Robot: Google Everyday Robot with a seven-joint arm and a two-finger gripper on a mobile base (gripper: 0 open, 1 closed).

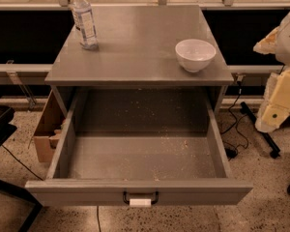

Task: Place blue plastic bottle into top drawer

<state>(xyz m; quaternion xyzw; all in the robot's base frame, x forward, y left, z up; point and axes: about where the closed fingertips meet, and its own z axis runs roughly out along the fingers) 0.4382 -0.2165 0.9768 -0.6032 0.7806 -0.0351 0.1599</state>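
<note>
Grey desk (135, 52), top drawer (140, 190) pulled out, blue plastic bottle (84, 19) on top.
Bottle: upright, white cap, at 11 o'clock on the desk top near the back-left corner, outside the drawer. White bowl (195, 54): at 3 o'clock on the same top, near the right edge, well apart from the bottle. Drawer: at 6 o'clock, open wide, floor crumb-speckled, dark handle with white tag on the front. Pincer (279, 95): cream-coloured, at 3 o'clock off the desk's right side, holding nothing; wide apart. Cardboard box (46, 129): at 9 o'clock, beside the drawer.
</note>
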